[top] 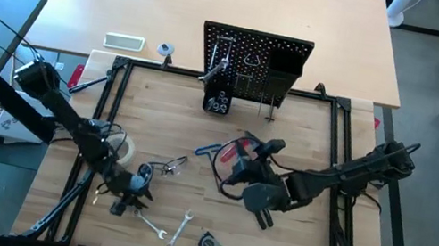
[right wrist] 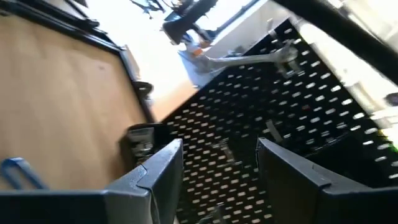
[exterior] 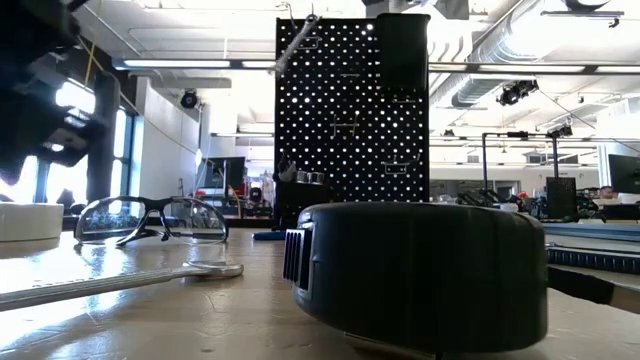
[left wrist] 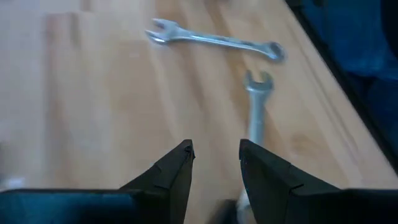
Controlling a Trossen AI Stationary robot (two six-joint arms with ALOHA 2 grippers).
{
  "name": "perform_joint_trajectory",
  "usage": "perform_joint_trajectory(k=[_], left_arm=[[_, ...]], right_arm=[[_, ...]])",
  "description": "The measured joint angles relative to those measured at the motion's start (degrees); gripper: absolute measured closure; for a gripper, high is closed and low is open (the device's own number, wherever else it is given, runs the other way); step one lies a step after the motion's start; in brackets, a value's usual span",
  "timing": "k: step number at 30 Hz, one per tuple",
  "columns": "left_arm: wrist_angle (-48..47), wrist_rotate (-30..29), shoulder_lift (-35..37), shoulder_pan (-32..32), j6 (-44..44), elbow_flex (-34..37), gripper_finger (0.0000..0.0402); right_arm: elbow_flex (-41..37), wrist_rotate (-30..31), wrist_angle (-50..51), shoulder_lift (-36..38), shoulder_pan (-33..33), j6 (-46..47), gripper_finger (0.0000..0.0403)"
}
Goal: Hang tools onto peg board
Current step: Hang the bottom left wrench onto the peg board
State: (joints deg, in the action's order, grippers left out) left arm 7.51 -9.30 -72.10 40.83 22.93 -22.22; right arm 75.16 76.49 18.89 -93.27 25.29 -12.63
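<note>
Black perforated upright peg board [top: 253, 64] stands at the far edge of the pale wooden surface [top: 165, 123], one silver wrench [right wrist: 249, 59] hung on its face. The left gripper [left wrist: 214, 165], jaws parted and empty, hovers above two silver wrenches [left wrist: 214, 41] lying near clear safety glasses [exterior: 150, 219]. The right gripper [right wrist: 217, 168], jaws open, faces the board.

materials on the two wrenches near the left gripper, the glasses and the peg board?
Wrenches: likely steel, bright silvery finish with glints. Glasses: probably plastic, clear see-through lenses in a dark frame. Peg board: black perforated panel, matte; sheet metal or plastic, can't tell which.
</note>
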Motion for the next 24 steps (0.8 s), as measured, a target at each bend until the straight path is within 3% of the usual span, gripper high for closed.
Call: perform_joint_trajectory(k=[5, 10, 24], left_arm=[[3.3, 0.0, -4.1, 3.9, 4.0, 0.0, 0.0275], [5.3, -1.5, -7.1, 5.5, 5.3, -1.7, 0.0275], [4.4, -1.5, -17.1, 5.7, 0.6, -7.2, 0.0275]], right_arm=[[0.0, -6.2, 10.9, 0.0, 0.8, 14.9, 0.0206], [0.0, -12.8, 16.3, -0.2, 0.9, 23.0, 0.0206], [0.0, -15.3, 17.3, -0.2, 3.1, 25.9, 0.0206]])
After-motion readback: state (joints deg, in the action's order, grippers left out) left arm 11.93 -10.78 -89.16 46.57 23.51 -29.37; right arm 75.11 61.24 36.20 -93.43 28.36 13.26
